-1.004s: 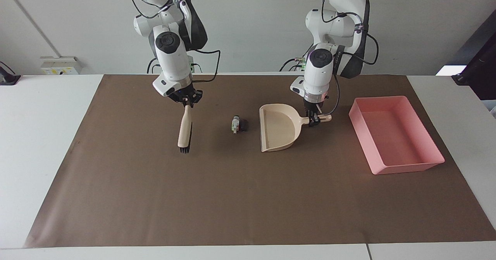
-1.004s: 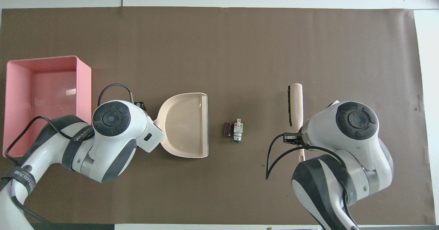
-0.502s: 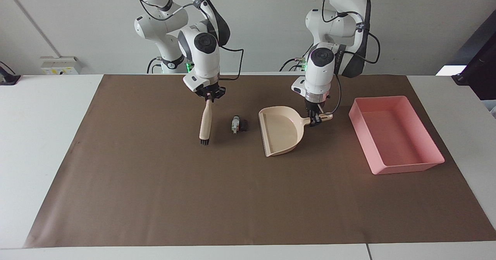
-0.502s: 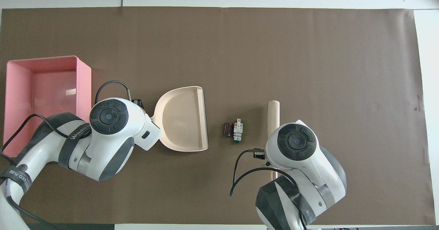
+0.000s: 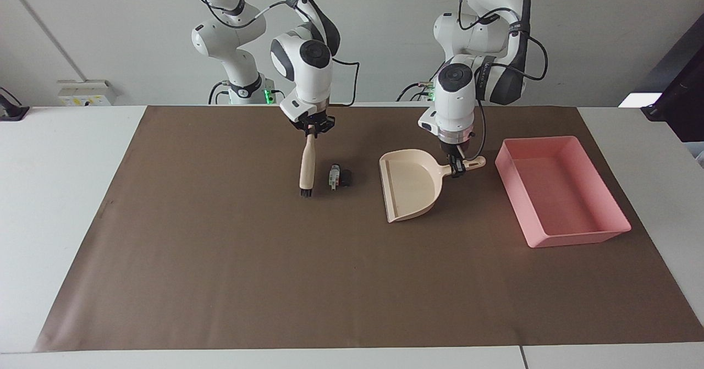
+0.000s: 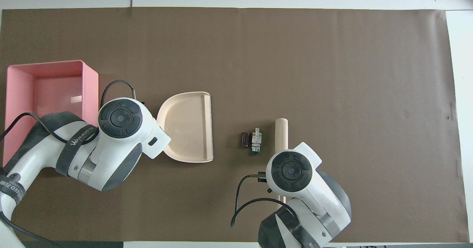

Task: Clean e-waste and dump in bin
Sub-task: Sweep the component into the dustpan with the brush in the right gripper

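Note:
The e-waste (image 5: 339, 176) lies on the brown mat: a whitish-grey bit with a green mark and a black stubby bit, side by side; it also shows in the overhead view (image 6: 251, 141). My right gripper (image 5: 312, 129) is shut on the handle of a beige brush (image 5: 307, 166), whose black bristles hang just beside the e-waste toward the right arm's end. My left gripper (image 5: 456, 165) is shut on the handle of the beige dustpan (image 5: 411, 185), which sits between the e-waste and the pink bin (image 5: 561, 188). The bin looks empty.
A brown mat (image 5: 352, 281) covers most of the white table. The bin stands at the left arm's end of the mat (image 6: 44, 96). The dustpan's open mouth (image 6: 208, 128) faces the e-waste, with a gap of bare mat between them.
My right gripper has carried the brush toward the e-waste, now close beside it. My left gripper has shifted the dustpan a little away from the e-waste, toward the bin. The e-waste has not moved.

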Robot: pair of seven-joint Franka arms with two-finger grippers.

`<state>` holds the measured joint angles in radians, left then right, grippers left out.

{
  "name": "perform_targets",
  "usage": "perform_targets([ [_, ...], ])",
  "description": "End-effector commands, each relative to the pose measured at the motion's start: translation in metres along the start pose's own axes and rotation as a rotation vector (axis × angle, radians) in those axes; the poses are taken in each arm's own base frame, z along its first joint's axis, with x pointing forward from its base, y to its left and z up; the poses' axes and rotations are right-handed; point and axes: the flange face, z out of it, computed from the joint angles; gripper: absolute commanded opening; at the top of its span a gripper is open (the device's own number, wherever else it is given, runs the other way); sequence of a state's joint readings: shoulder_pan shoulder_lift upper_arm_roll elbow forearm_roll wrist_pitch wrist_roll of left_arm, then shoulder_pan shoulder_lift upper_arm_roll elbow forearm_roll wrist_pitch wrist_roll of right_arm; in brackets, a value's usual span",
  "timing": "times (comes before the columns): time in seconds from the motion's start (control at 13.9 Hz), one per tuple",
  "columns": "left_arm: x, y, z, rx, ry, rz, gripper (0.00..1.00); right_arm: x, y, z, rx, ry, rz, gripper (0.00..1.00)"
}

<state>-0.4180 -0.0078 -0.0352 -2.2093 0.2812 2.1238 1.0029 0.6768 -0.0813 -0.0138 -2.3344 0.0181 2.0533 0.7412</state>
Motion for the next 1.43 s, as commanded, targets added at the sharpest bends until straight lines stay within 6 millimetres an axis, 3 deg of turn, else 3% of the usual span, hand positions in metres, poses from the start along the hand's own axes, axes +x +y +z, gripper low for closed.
perform_targets([
  [0.0, 0.014, 0.001, 0.004, -0.004, -0.02, 0.034, 0.0, -0.002, -0.013, 0.012, 0.002, -0.004, 0.005, 0.0],
  [0.22, 0.028, 0.008, 0.004, 0.0, -0.019, 0.054, 0.0, -0.009, -0.043, 0.017, 0.011, -0.023, -0.037, 0.0],
  [0.43, 0.03, 0.01, 0.003, -0.001, -0.019, 0.058, 0.0, -0.005, -0.108, 0.026, 0.059, -0.055, -0.043, 0.0],
  [0.57, 0.03, 0.011, 0.005, -0.003, -0.02, 0.06, 0.0, 0.002, -0.132, 0.019, 0.146, -0.042, -0.026, 0.0],
  [0.86, 0.029, 0.015, 0.009, -0.013, -0.026, 0.067, 0.0, -0.005, -0.169, 0.001, 0.411, -0.066, -0.025, 0.0],
  [1.08, 0.028, 0.015, 0.009, -0.011, -0.025, 0.068, 0.0, -0.003, -0.181, -0.023, 0.479, -0.054, -0.02, 0.0],
  [1.36, 0.029, 0.015, 0.009, 0.01, -0.009, 0.068, 0.0, -0.012, -0.155, -0.06, 0.426, -0.073, -0.028, 0.0],
])
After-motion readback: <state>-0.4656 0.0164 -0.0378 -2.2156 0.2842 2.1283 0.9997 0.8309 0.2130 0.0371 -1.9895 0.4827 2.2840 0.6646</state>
